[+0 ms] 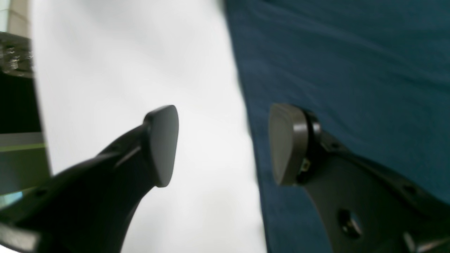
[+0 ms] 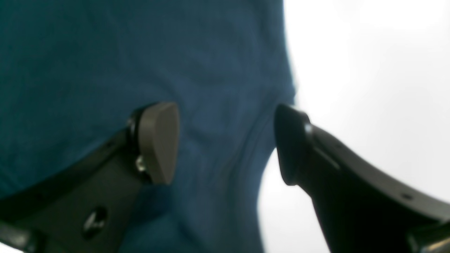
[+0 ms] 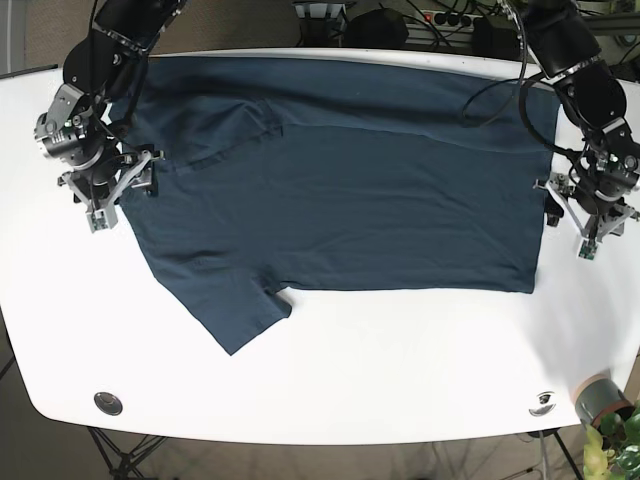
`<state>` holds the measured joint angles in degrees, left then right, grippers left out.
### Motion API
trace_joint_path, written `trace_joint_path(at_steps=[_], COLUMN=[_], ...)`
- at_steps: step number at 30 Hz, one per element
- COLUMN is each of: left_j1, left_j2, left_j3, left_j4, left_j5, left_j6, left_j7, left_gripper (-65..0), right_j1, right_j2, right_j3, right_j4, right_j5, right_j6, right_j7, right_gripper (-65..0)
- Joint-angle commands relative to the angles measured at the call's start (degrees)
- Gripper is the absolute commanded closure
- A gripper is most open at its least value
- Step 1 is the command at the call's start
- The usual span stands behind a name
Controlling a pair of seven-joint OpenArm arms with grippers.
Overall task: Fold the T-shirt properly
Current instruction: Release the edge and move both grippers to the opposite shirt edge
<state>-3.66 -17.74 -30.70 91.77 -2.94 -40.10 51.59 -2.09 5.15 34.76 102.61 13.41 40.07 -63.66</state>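
1. Two grippers are in view, one at each end of the cloth. In the base view the right gripper [image 3: 110, 195] is at the picture's left and the left gripper [image 3: 568, 220] at its right.
2. Right gripper: its jaws stand parted with nothing between them. In its wrist view one pad [image 2: 158, 140] sits over blue cloth and the other pad [image 2: 290, 144] is at the cloth's edge, over white. Whether either pad touches the fabric is hard to tell, as the picture is blurred.
3. One T-shirt [image 3: 340, 190], dark blue, lies spread flat on the table [image 3: 330, 390], collar end toward the right gripper and hem toward the left gripper. Two sleeves show: one [image 3: 235, 310] points toward the near edge of the table, and the other [image 3: 215, 125] is folded in over the body near the far edge.
4. Left gripper: also parted and holding nothing. In its wrist view one pad [image 1: 161, 144] is over bare white table and the other pad [image 1: 286, 144] over the shirt, with the hem edge running between them.
5. One small grey cylinder [image 3: 597, 397] stands at the table's near corner on the picture's right, beside one green plant [image 3: 615, 445].
6. Two round dark fittings are set in the tabletop near its front edge, one [image 3: 108, 403] on the picture's left and one [image 3: 543, 403] on its right.
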Motion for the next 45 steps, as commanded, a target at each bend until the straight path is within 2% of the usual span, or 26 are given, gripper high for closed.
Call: trace_joint_path(at_steps=[1,5,10,14,16,19,22,26,28,34,39,45], left_j1=[-4.0,-8.6,-11.7,-12.5,-14.2,-14.8,-14.9,-15.5,-16.5,-19.4,-19.9,-20.1], left_j2=[0.2,0.3,2.0,2.0,2.0,2.0,2.0,2.1,2.1,1.9,0.6,0.8], left_j3=[0.5,0.6,1.1,3.6,6.1,7.5,7.6,8.0,8.0,7.6,7.5,7.7], left_j4=[-1.4,-6.3,-11.6,-15.7,-18.2,-21.2,-22.8,-25.3,-26.6,-31.7,-31.8,-32.0], left_j5=[1.2,2.9,3.3,3.3,3.3,3.2,3.2,3.1,3.2,3.0,2.9,2.9], left_j6=[0.1,0.1,0.1,0.1,4.5,8.4,11.1,13.8,13.9,14.1,14.1,14.1], left_j7=[-0.9,-2.1,-9.0,-13.9,-17.3,-21.0,-24.3,-28.3,-29.1,-29.7,-29.7,-29.7], left_gripper=[-37.9,-37.9,-37.9,-37.8,-37.8,-37.8,-37.8,-37.8,-37.8,-37.8,-37.8,-37.8], right_j1=[6.3,12.2,18.5,24.5,28.0,31.5,34.2,38.1,39.4,40.6,40.0,36.9], right_j2=[2.5,3.7,3.5,3.8,3.9,3.9,3.9,5.5,5.9,9.7,10.7,10.1], right_j3=[-0.5,-3.6,-5.5,-6.9,-7.8,-8.1,-8.1,-8.2,-8.2,-8.3,-8.3,-8.3], right_j4=[-3.8,-8.1,-13.2,-21.2,-26.4,-32.7,-38.7,-49.1,-53.2,-65.3,-68.7,-68.1], right_j5=[0.1,-4.0,-9.4,-12.1,-13.9,-16.2,-17.9,-20.4,-21.1,-21.1,-21.2,-20.8], right_j6=[-0.07,-0.07,-0.07,-0.07,-0.07,-0.07,-0.07,-0.07,-0.07,-0.12,-0.47,-0.29], right_j7=[0.8,1.3,3.3,7.4,10.3,13.2,18.2,25.8,28.4,38.7,41.8,41.8], right_gripper=[-40.1,-40.1,-40.1,-40.1,-40.1,-40.1,-40.1,-40.1,-40.1,-40.1,-40.0,-40.0])
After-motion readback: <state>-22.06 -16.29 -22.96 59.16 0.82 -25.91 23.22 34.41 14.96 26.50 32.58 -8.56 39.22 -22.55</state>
